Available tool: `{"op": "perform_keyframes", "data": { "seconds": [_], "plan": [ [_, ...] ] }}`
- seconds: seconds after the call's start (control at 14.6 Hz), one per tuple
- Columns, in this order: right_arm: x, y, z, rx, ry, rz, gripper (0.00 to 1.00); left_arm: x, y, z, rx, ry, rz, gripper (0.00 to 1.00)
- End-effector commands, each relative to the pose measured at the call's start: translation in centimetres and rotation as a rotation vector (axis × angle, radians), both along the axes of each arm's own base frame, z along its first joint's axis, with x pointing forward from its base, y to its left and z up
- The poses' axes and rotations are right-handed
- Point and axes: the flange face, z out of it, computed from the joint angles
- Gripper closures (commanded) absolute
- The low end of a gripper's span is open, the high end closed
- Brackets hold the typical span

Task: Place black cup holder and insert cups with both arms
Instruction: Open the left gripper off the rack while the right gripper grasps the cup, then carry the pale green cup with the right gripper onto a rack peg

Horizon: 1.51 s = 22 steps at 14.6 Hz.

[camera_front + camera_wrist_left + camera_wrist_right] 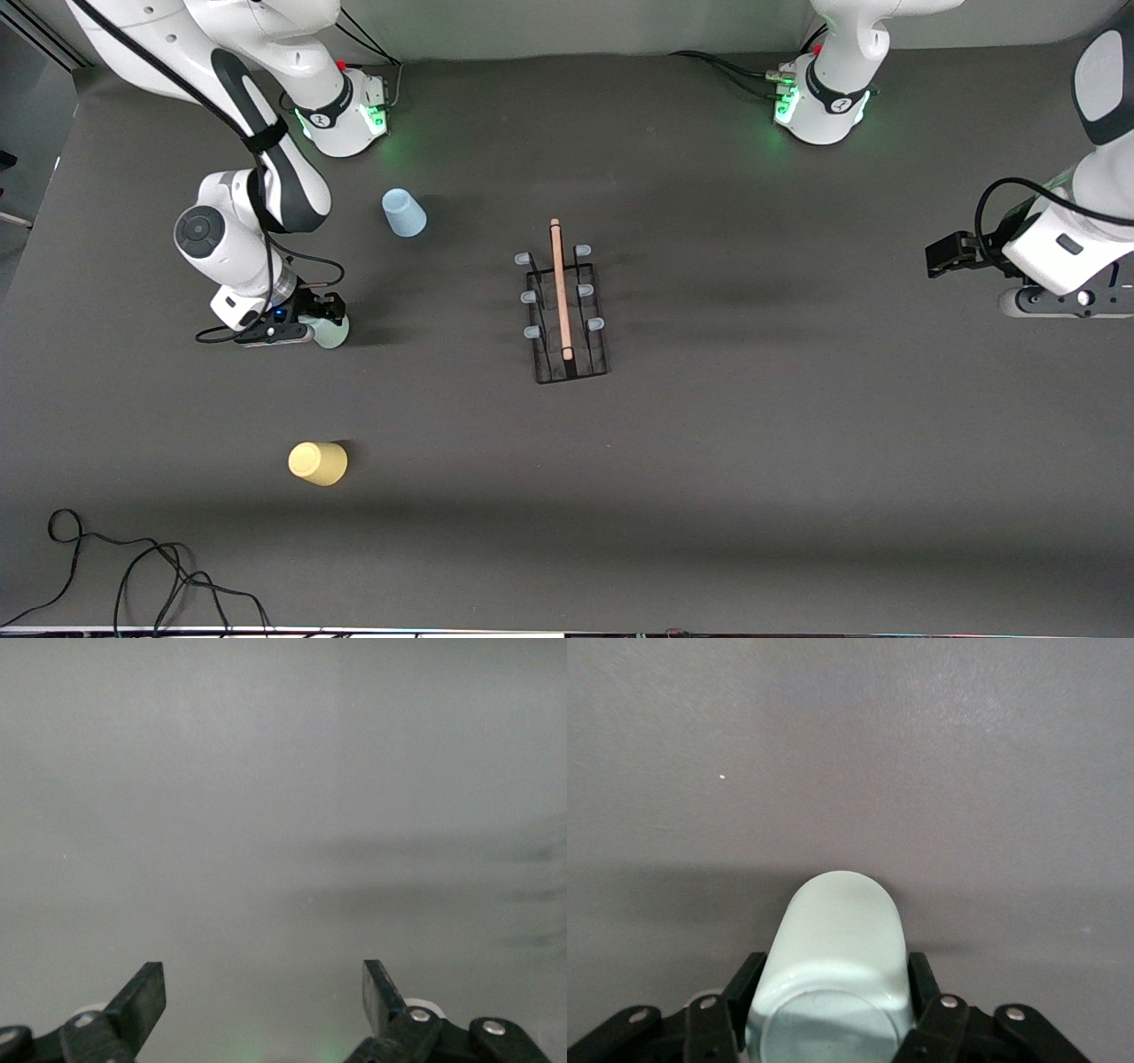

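Note:
The black cup holder (571,370) stands mid-table with its wooden rod (560,283) on top and grey-blue pegs (532,297) bare. My right gripper (330,323) is low at the right arm's end of the table, shut on the pale green cup (336,333). In the right wrist view its fingers (749,979) squeeze the sides of the green cup (837,939). The light blue cup (404,213) sits farther from the front camera, the yellow cup (318,462) nearer. My left gripper (263,979) is open and holds nothing; its hand (1063,301) hangs over the left arm's end of the table.
A black cable (133,567) loops on the table near its front edge at the right arm's end. Both arm bases (819,111) with green lights stand along the table's back edge.

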Motion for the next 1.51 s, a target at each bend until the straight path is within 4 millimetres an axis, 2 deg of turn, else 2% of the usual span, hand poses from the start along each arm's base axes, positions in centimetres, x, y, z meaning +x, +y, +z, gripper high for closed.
{"op": "perform_keyframes", "data": {
  "seconds": [0.0,0.07,0.14,0.27,0.34,0.48,0.62,0.89,1.1,1.24,1.37,1.44],
  "plan": [
    [1.2,1.3,8.2,0.014,-0.005,0.012,0.80,0.0,-0.4,2.1,0.010,-0.051,-0.018,0.01],
    [1.6,2.4,11.3,0.017,0.003,0.035,0.81,0.1,-0.3,2.2,0.010,-0.047,-0.019,0.01],
    [1.9,2.9,14.3,0.019,0.014,0.042,0.88,0.1,-0.1,2.1,0.009,-0.043,-0.027,0.01],
    [2.6,3.4,19.4,0.015,0.060,-0.015,0.90,0.0,-0.1,1.9,0.008,-0.037,-0.045,0.01],
    [2.7,5.2,21.8,0.008,0.087,-0.037,0.91,-0.1,-0.2,1.9,0.009,-0.031,-0.045,0.01],
    [2.1,8.5,24.8,-0.007,0.109,-0.114,0.95,-0.2,-0.2,1.7,0.010,-0.015,-0.044,0.01],
    [0.3,13.5,26.2,-0.021,0.104,-0.221,0.96,-0.3,-0.1,1.6,0.010,-0.012,-0.043,0.01],
    [-4.1,26.3,25.4,-0.009,0.089,-0.549,1.00,-0.3,-0.3,1.6,0.010,-0.011,-0.049,0.00],
    [-5.9,33.7,23.0,0.006,0.085,-0.717,1.00,-0.3,-0.9,1.5,0.009,-0.011,-0.058,0.00],
    [-6.4,36.9,21.2,0.011,0.074,-0.751,1.00,-0.3,-0.7,1.5,0.009,-0.011,-0.055,0.00],
    [-6.6,38.9,18.7,0.012,0.065,-0.750,1.00,-0.2,-0.6,1.5,0.009,-0.012,-0.054,0.00],
    [-6.5,39.3,17.5,0.009,0.064,-0.750,1.00,-0.3,-0.6,1.5,0.009,-0.011,-0.054,0.00]
  ]
}}
